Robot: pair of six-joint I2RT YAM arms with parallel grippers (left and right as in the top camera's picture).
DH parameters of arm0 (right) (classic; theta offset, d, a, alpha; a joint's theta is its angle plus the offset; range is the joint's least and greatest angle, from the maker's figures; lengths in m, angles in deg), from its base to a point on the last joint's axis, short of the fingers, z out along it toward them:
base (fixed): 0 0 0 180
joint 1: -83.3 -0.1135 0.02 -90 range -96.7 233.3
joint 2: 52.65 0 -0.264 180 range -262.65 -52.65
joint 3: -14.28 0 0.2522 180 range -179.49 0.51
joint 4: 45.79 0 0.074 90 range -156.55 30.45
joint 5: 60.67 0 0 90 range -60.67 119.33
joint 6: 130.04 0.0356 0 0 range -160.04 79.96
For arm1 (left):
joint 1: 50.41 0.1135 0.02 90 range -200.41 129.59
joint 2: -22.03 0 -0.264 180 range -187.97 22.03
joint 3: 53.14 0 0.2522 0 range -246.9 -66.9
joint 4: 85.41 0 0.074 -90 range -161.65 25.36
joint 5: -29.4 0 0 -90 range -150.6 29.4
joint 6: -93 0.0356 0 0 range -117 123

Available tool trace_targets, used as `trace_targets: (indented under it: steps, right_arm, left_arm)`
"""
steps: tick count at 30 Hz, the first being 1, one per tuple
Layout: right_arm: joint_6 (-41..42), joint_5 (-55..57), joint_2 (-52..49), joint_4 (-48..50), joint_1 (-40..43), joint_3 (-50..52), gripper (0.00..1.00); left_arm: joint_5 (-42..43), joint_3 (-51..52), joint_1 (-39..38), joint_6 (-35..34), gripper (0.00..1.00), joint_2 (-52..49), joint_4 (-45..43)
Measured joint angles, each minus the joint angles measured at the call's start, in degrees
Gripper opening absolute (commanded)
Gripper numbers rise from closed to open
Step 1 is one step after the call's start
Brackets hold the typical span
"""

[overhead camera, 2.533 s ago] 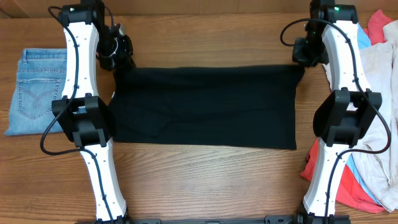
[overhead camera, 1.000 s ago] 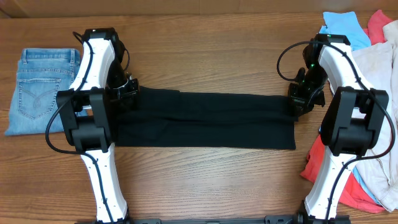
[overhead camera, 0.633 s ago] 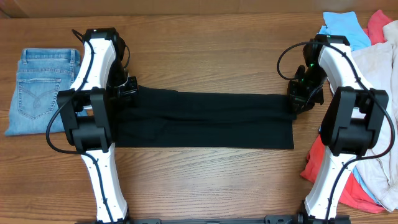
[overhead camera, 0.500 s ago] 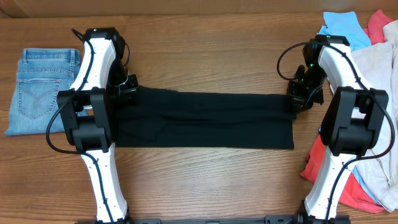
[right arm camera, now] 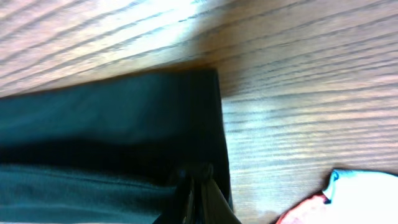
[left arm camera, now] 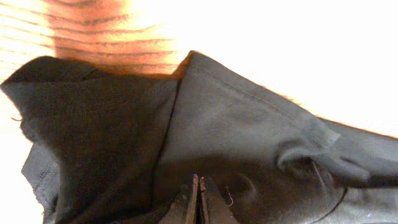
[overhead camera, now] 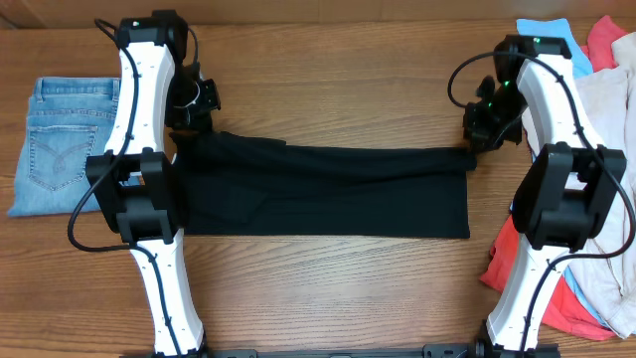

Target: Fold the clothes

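The black T-shirt (overhead camera: 328,194) lies folded into a long band across the middle of the table. My left gripper (overhead camera: 189,127) is shut on its far left corner, which is drawn up toward the table's far edge. My right gripper (overhead camera: 475,147) is shut on the far right corner. In the left wrist view the fingers (left arm camera: 199,196) are pressed together in rumpled black cloth (left arm camera: 249,137). In the right wrist view the gripper (right arm camera: 196,186) pinches the folded black edge (right arm camera: 112,124) beside bare wood. No neck label shows.
Folded light-blue jeans (overhead camera: 60,139) lie at the far left. A pile of clothes lies at the right edge: cream-white (overhead camera: 606,169), light-blue (overhead camera: 545,35) and coral-red (overhead camera: 517,268). A bit of this pile shows in the right wrist view (right arm camera: 357,186).
Both grippers have moved toward the table's near edge, then partly back, still shut on the shirt's far corners. The far edge is still drawn up, most at the left corner.
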Motion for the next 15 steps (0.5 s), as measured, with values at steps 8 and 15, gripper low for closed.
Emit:
trace_targets:
  steps: [8,15]
  right_arm:
    - [-0.4,0.0,0.4,-5.2,0.0,-1.1,0.04]
    - [-0.6,0.0,0.4,-6.9,0.0,-0.9,0.04]
  left_arm:
    - [-1.6,-0.8,0.4,-0.5,0.04,0.0,7.0]
    - [-3.1,-0.5,1.1,-0.4,0.04,0.0,7.2]
